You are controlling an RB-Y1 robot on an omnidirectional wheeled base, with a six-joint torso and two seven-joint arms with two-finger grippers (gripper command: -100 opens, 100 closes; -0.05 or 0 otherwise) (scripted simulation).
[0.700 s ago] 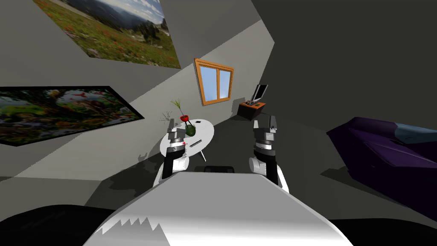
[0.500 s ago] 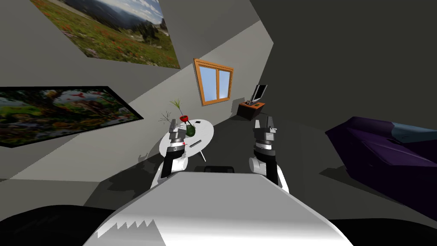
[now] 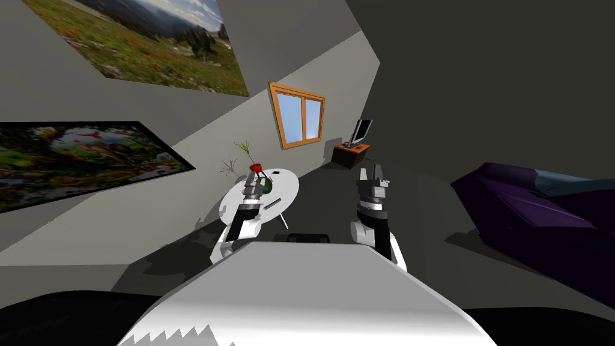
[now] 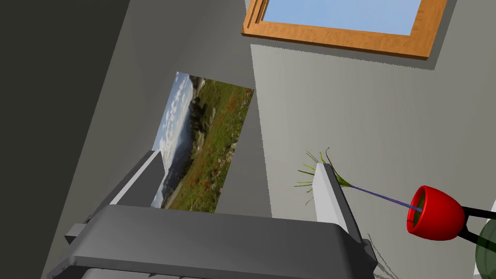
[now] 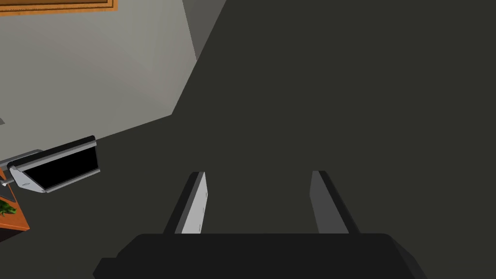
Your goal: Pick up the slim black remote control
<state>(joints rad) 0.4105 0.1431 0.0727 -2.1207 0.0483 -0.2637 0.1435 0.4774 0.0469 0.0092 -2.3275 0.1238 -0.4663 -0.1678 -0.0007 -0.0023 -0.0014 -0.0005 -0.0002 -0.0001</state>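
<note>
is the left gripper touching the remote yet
Apart. In the head view, bare white table shows between the left gripper and the remote. In the left wrist view, its open fingers hold nothing.

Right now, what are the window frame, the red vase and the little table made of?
The window frame looks like wood: orange-brown, matte, with faint grain streaks. The red vase is smooth and softly shaded, maybe glazed ceramic or plastic; I cannot tell which. The table is plain white and smooth, with no grain, so its material stays open.
</note>
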